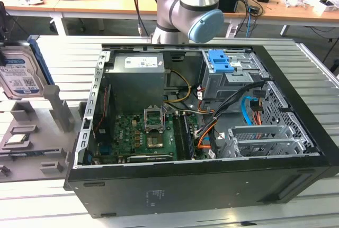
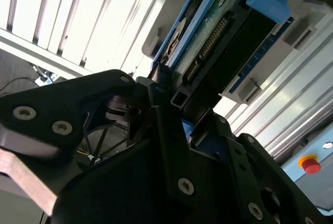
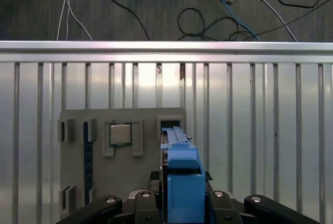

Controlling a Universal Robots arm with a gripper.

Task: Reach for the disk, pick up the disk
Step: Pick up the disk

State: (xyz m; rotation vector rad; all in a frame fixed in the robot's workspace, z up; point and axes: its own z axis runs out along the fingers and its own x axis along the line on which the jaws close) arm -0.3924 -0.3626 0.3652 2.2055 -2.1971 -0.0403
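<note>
At the exterior view's left, beside the open black metal PC case [image 1: 212,185], above a grey plastic fixture block [image 1: 58,114], the gripper holds up the disk [image 1: 21,74], a flat silver-grey metal hard drive w/ white-and-blue label and bright blue plastic bracket, on edge. The black gripper [image 2: 182,99] appears clamped across the disk's thin end. A small square silver CPU chip [image 3: 120,133] sits in its own recess nearby.
</note>
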